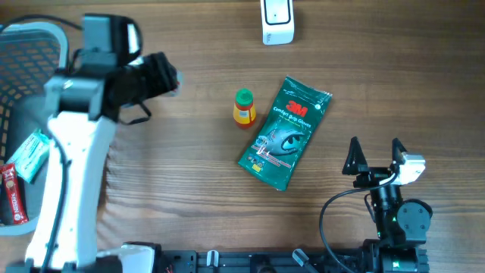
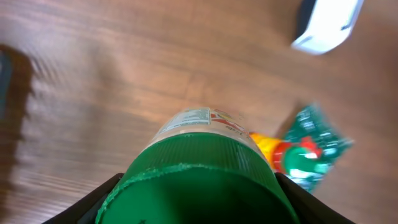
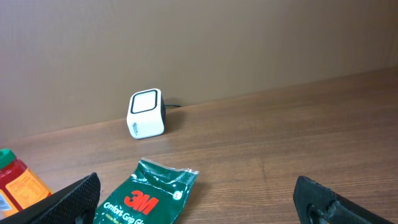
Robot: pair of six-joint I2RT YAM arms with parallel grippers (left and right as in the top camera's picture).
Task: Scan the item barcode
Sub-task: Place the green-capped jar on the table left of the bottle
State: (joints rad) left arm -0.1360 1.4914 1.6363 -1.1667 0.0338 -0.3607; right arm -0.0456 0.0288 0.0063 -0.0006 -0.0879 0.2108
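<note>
Landmark: the 3M glove packet (image 1: 286, 133), a green pouch lying flat on the wooden table (image 1: 189, 182), its printed face up.

Left gripper (image 1: 168, 77): we see it well off to the left-arm side of the packet, above the table. In the left wrist view its two dark fingers (image 2: 93, 202) sit against either side of a green-capped bottle (image 2: 199, 155). The wide green cap fills the gap between them, so we note the jaws as clamped on it. The bottle's white printed label is in view of the wrist camera. The text is too blurred for us to read and we cannot find a barcode on it.

Barcode scanner (image 1: 277, 21): a white cube with a rounded square window, standing past the packet's top end at the far edge of the table, apart from the packet. The held bottle is well apart from it, off to the left-arm side.

Small bottle (image 1: 243, 107): green cap, yellow-orange label, just beside the packet's upper corner on the left-arm side. It looks upright in the right wrist view.

Right gripper (image 1: 375, 155): near the packet's lower end on the right-arm side, not touching it. Its fingers are spread wide with nothing between them.

Mesh basket (image 1: 30, 42): grey, far beyond the left arm from the packet. A green-and-white packet (image 1: 30, 155) and a red bar (image 1: 11, 193) lie inside it.
</note>
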